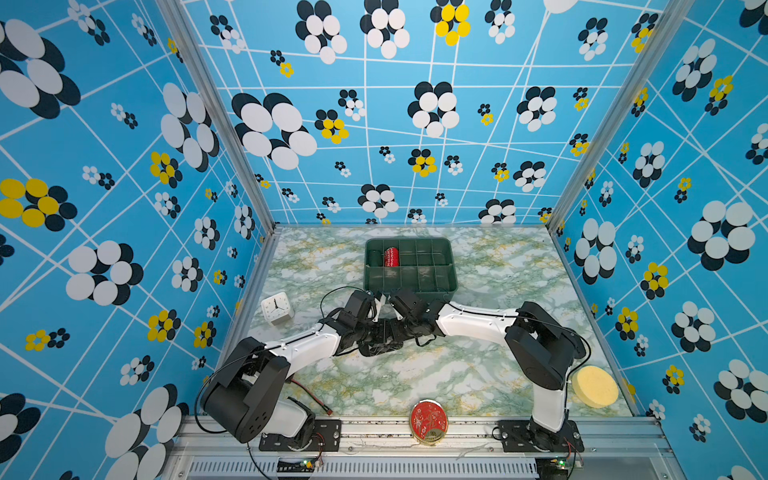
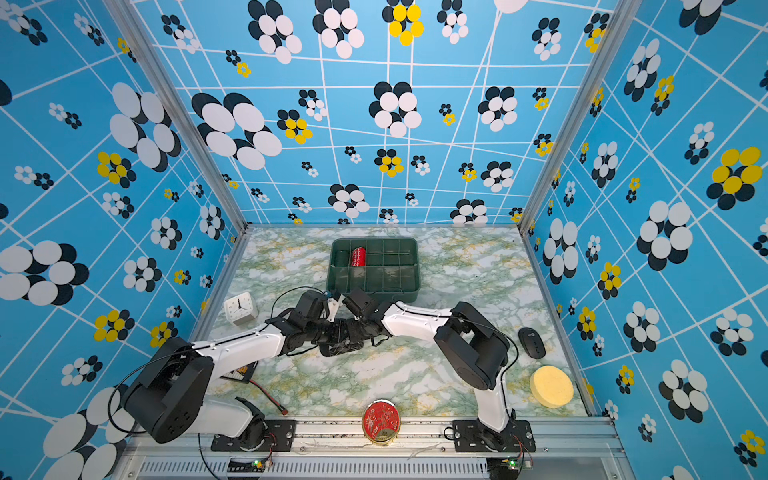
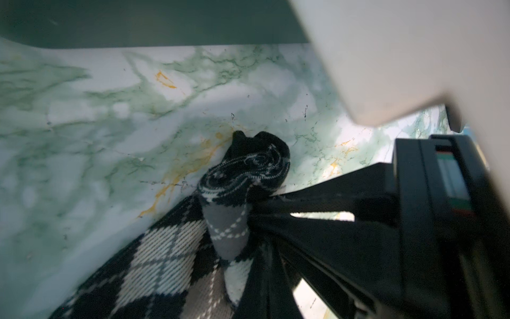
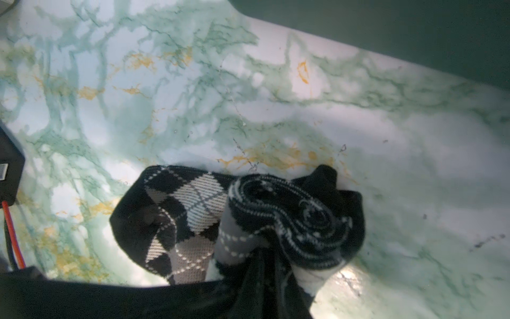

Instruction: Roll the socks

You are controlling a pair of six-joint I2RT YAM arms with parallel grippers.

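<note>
Between the two sets of jaws, down at the marbled table (image 1: pixel 415 374) and just short of the green divided tray (image 1: pixel 454 286), are the socks (image 4: pixel 289 221). They form a part-wound argyle roll whose spiral end faces outward past the right fingertips, and a flat, unwound stretch of diamonds trails from it toward the left gripper (image 1: pixel 368 338). The right gripper (image 3: pixel 267 205) is clamped on the roll, its dark fingers converging on the fabric right behind the coil. The left jaws are pressed together and the loose length runs down to them, though I cannot tell whether cloth is actually pinched there (that contact sits out of sight). My worry is the coil. It looks squashed and loose rather than tight, so any slack or a careless regrasp could let the turns spring open. Pulling the two grips apart too hard could drag layers out sideways and telescope the roll. The plain black end poking out beyond the right jaws suggests the winding is uneven. With both wrists crowded together, the fingers could also foul each other or snag the knit, and the tray wall just beyond them leaves little room.
</note>
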